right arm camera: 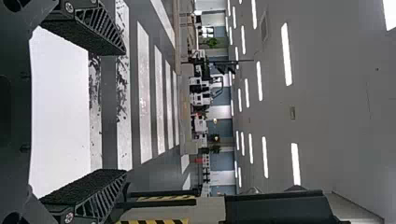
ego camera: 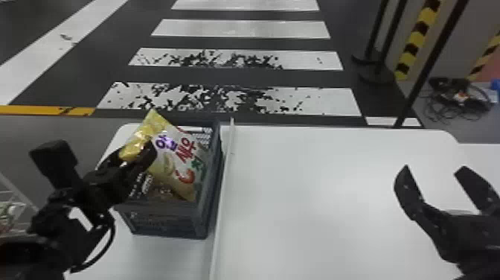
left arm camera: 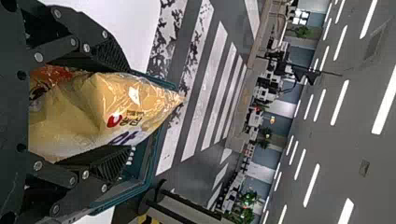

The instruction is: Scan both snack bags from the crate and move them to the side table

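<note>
White tabletop (ego camera: 316, 186), striped floor (ego camera: 238, 29) beyond.

Yellow snack bag (ego camera: 172, 149), perhaps dark blue crate (ego camera: 167, 222)

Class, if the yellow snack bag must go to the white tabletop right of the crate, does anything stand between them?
Yes, two things. The yellow snack bag is tilted, partly inside the crate, whose right wall stands in between; just beyond runs a raised white strip, before the white tabletop. Lifting should probably clear both.
</note>
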You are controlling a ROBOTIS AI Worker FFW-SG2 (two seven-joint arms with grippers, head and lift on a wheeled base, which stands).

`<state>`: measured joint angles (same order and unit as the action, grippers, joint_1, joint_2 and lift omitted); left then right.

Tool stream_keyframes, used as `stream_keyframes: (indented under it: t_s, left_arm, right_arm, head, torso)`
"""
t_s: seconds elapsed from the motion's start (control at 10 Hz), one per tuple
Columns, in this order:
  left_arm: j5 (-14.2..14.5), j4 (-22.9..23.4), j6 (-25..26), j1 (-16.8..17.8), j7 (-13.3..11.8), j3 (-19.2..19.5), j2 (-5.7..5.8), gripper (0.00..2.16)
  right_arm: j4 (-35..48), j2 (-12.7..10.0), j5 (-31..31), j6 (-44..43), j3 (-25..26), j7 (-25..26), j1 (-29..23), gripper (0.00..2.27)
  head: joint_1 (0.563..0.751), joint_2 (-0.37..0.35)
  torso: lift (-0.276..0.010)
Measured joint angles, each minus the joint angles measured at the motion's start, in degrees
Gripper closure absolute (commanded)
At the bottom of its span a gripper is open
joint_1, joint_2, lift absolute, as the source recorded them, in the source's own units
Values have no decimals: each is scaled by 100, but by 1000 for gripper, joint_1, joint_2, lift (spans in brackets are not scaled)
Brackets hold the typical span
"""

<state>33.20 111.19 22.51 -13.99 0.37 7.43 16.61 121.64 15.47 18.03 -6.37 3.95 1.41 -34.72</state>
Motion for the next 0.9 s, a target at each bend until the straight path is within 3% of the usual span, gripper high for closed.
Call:
stream_keyframes:
  t_s: [0.4, 0.7, 0.9]
  left_arm:
    - [-247, 187, -82, -45, 230, -126, 0, 2118]
    - [-544, 393, -618, -190, 710, -240, 36, 2132]
    - [-703, 595, -819, -234, 795, -287, 73, 2132]
  right_arm:
    - [9, 1, 25, -8, -20, 0, -21, 90]
    - [35, -10, 25, -17, -31, 0, -43, 90]
    - [35, -40, 16, -38, -47, 0, -44, 90]
  head:
    - [695, 29]
    - [695, 45]
    - [695, 45]
  torso:
    - [-95]
    - [-95]
    - [-95]
